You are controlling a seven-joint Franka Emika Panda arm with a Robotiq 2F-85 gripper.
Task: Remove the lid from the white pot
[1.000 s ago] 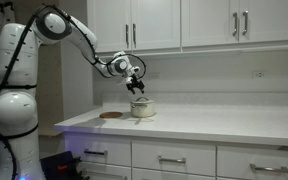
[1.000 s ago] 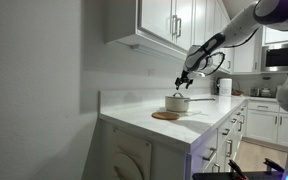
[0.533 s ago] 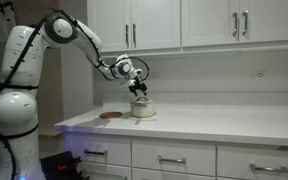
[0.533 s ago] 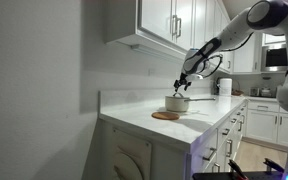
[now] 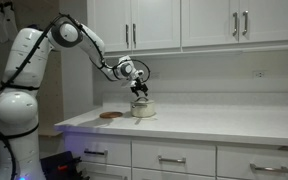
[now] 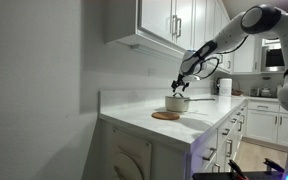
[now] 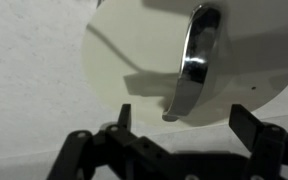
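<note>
Pale lid (image 7: 134,50) sits on the white pot (image 5: 142,108), the gripper (image 5: 138,92) just above it with fingers (image 7: 246,125) spread wide, a brown disc (image 5: 110,115) at the pot's nine o'clock.

I find nothing readable in any of my views: no lettering, label, brand, number or sign.

We find the white pot (image 5: 142,109) standing on the counter (image 5: 219,126), toward its left end, with the lid (image 5: 142,101) resting on top. The gripper (image 5: 139,93) hangs just above the lid. A flat disc (image 5: 110,115) lies on the counter just left of the pot. Wall cabinets (image 5: 209,22) hang above and behind; drawers (image 5: 174,160) sit below the counter's near edge.
</note>
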